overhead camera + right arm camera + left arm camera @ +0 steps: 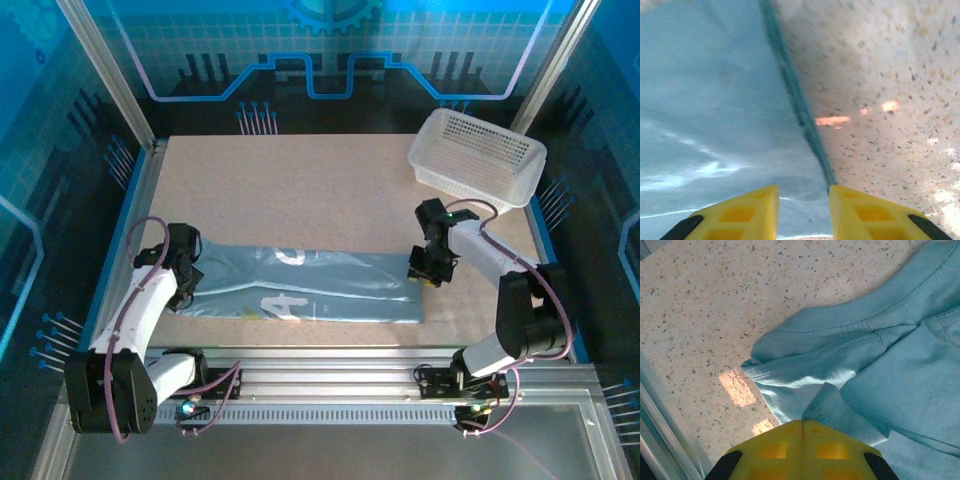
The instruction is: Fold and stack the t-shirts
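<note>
Your t-shirt lies as a long folded strip along the near edge of the tabletop. Your left gripper is shut on nothing above its left end. Your right gripper stands parted over its right hem.

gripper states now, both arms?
Left gripper: closed, above the t-shirt, holding nothing.
Right gripper: open over the t-shirt hem, holding nothing.

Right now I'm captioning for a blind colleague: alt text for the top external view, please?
A pale grey-blue t-shirt, folded into a long band, lies across the near part of a speckled table, with the left tool at its left end and the right tool at its right end. A white lattice basket sits at the far right corner.
</note>
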Motion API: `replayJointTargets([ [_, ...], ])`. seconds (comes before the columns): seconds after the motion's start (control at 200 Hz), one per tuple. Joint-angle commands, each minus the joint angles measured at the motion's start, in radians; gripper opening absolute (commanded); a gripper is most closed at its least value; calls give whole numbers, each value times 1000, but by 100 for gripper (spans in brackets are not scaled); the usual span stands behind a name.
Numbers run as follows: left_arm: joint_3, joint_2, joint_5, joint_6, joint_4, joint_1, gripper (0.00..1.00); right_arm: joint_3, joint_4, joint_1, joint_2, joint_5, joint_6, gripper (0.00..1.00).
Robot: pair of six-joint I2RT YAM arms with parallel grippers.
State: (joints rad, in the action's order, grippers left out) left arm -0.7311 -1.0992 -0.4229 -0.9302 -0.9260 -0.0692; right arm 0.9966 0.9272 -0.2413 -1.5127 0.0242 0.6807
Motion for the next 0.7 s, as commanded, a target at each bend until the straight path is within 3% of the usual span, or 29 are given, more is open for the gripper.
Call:
replayJointTargets([
  [0.0, 4, 49, -11, -65, -82, 4, 0, 59, 17, -57, -12, 31, -6, 33],
  [0.14, -13, 121, 5, -122, -121, 21, 0, 114, -12, -110, -89, 26, -15, 31],
  [0.42, -127, 145, -3, -162, -243, 82, 0, 179, -29, -119, -162, 18, -58, 30],
  [0.695, -89, 198, 3, -335, -347, 183, 0, 206, -33, -116, -197, 1, -79, 30],
])
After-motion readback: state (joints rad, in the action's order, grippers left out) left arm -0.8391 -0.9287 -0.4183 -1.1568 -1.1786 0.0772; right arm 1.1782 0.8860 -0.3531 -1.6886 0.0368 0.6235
